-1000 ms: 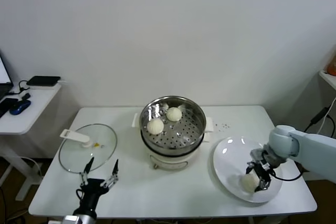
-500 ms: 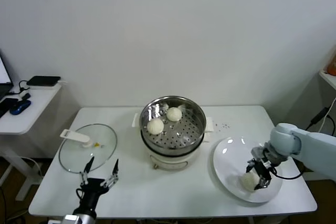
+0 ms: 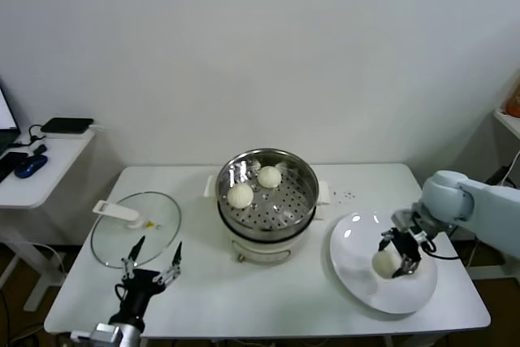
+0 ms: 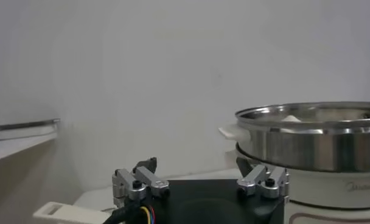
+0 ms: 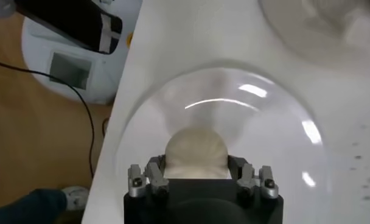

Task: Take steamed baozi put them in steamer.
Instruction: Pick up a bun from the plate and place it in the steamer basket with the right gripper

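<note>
Right gripper (image 3: 398, 254): clamped on one bun (image 3: 384, 262), over the white plate (image 3: 357, 278) at right. Steamer (image 3: 302, 201), centre: two buns. Left gripper (image 3: 152, 262): fingers apart, near left.

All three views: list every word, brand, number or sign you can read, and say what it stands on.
"Midea", faint grey lettering, on the white electric cooker base under the round stainless-steel steamer basket, left wrist view.
Small yellow mark on the round glass lid: too small to read.
Nothing else legible.
</note>
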You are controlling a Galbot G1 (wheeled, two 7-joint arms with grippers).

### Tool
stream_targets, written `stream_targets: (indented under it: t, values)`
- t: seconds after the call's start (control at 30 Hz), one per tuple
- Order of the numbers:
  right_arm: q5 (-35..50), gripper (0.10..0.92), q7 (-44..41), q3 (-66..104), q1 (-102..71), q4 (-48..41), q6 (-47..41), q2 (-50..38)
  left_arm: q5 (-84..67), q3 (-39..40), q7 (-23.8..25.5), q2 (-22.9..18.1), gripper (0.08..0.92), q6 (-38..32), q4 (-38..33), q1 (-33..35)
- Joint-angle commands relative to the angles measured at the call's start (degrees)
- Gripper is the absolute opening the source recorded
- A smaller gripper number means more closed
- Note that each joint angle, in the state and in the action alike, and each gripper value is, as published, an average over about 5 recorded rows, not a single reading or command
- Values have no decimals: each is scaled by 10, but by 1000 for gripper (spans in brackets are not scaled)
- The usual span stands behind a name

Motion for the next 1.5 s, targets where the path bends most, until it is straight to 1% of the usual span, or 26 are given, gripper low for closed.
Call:
stream_targets:
  t: [0.03,0.2,0.33,0.47,0.63,0.83,1.13,1.33,1.5]
  values:
    - [53,671,-15,-99,226,10,49,44,-19,0,3,65,823,1,6,-3]
    - [82,671,-22,-122,293,9,82,94,-29,3,7,88,823,-5,11,5]
    - [88,675,-24,-121,330,15,113,139,-33,3,10,102,823,-10,16,9]
    - [71,674,-22,-105,345,20,145,186,-32,5,11,110,823,-14,18,11]
    - [43,673,-20,-80,336,18,161,240,-31,7,11,106,823,-13,19,11]
    - [-13,676,-18,-38,279,4,180,295,-33,6,10,106,823,-11,18,10]
    - [-133,671,-13,14,194,-35,228,361,-33,8,10,109,823,-10,21,7]
    - [-201,674,-11,27,148,-57,263,384,-34,9,9,109,823,-10,27,5]
    - [-230,678,-8,33,115,-57,274,393,-35,8,9,109,823,-9,28,4]
